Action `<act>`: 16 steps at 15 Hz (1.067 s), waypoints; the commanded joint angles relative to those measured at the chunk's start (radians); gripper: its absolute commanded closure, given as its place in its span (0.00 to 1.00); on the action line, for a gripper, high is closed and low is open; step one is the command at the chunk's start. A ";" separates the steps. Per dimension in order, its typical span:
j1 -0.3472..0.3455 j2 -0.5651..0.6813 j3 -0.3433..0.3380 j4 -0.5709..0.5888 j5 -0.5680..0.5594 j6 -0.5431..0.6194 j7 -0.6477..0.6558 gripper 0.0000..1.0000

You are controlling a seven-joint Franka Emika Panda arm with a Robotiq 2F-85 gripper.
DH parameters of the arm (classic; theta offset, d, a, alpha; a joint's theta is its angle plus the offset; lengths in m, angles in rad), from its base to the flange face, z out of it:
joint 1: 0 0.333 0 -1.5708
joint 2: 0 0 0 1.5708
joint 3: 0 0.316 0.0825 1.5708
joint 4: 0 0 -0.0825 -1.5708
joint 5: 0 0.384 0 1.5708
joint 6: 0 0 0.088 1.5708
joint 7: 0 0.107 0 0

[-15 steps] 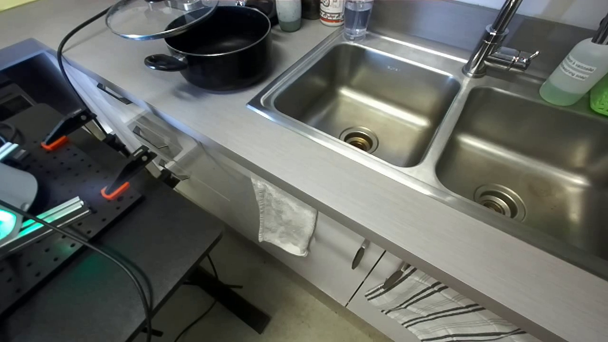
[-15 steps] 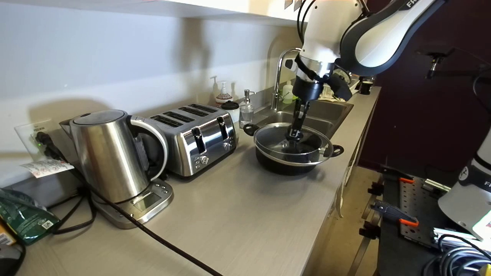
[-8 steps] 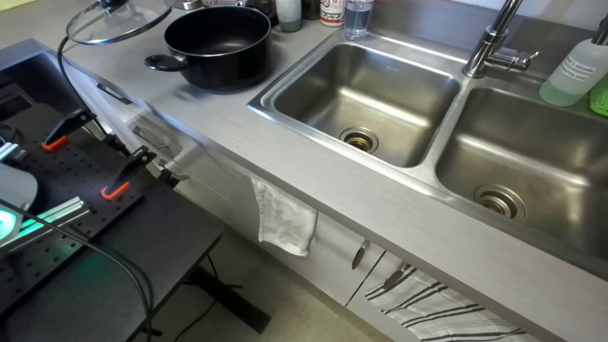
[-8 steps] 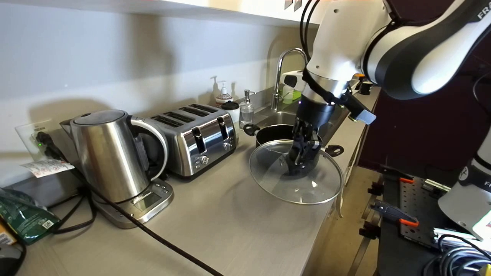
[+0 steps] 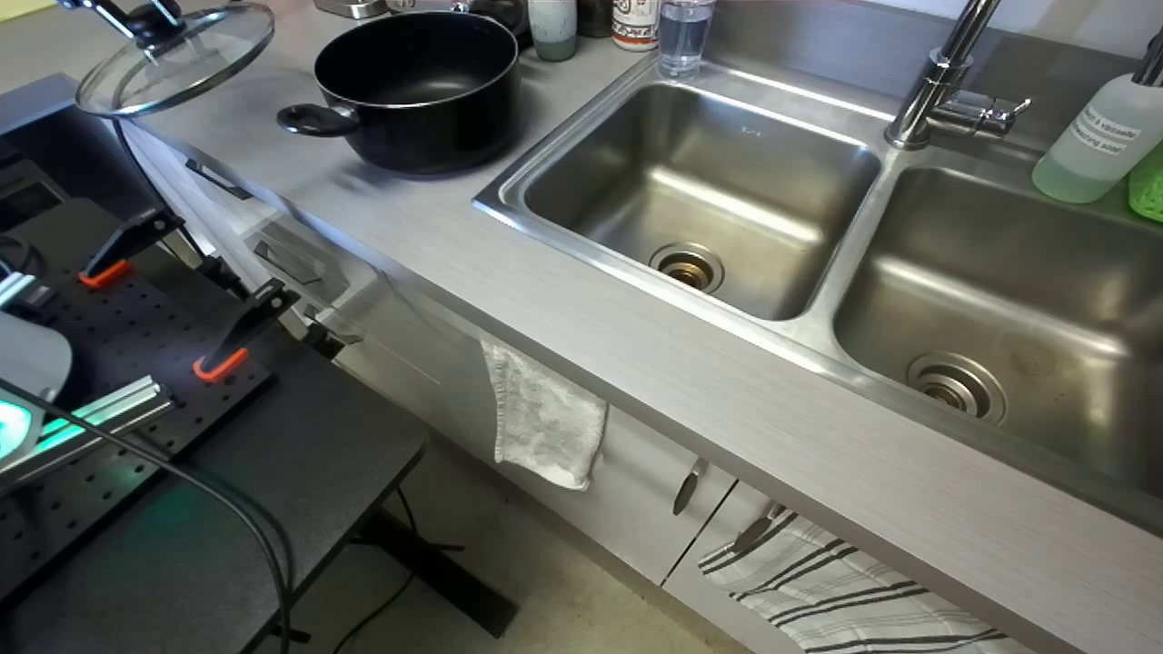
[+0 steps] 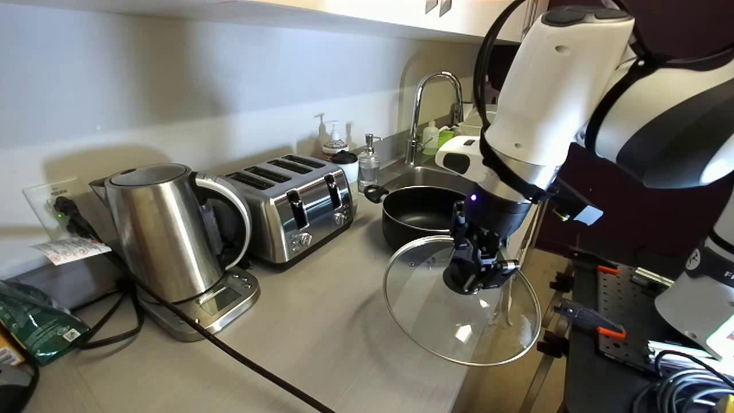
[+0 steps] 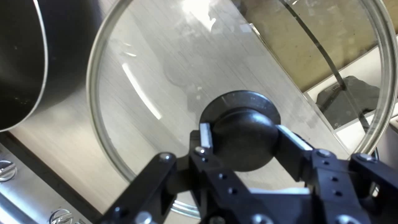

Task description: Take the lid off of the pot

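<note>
The glass lid (image 5: 213, 59) is in the air, tilted, apart from the pot; it also shows in an exterior view (image 6: 424, 310) and in the wrist view (image 7: 155, 77). My gripper (image 7: 244, 133) is shut on the lid's black knob, one finger on each side; it also shows in an exterior view (image 6: 479, 275). The black pot (image 5: 432, 132) stands uncovered on the counter by the sink, its inside visible. It also shows in an exterior view (image 6: 401, 225), partly behind the lid and gripper, and at the left of the wrist view (image 7: 67, 43).
A toaster (image 6: 304, 212) and a steel kettle (image 6: 166, 229) stand along the wall. A black cable (image 6: 241, 358) crosses the counter (image 6: 344, 344). The sink (image 5: 690, 200) lies beyond the pot. The lid overhangs the counter's front edge, near a side table with clamps (image 6: 590, 318).
The lid, held by the knob, has moved from above the pot to beside it, away from the sink and toward the counter's front edge, tilting. The pot has not moved.
</note>
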 commanded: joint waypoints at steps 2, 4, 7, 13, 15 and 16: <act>-0.057 0.136 -0.028 0.048 -0.174 0.045 0.103 0.73; -0.069 0.200 -0.053 0.073 -0.223 0.049 0.124 0.73; -0.072 0.283 -0.088 0.114 -0.258 0.048 0.136 0.73; -0.058 0.372 -0.119 0.176 -0.268 0.049 0.140 0.73; -0.057 0.380 -0.122 0.186 -0.269 0.052 0.141 0.73; -0.057 0.379 -0.120 0.189 -0.265 0.053 0.139 0.73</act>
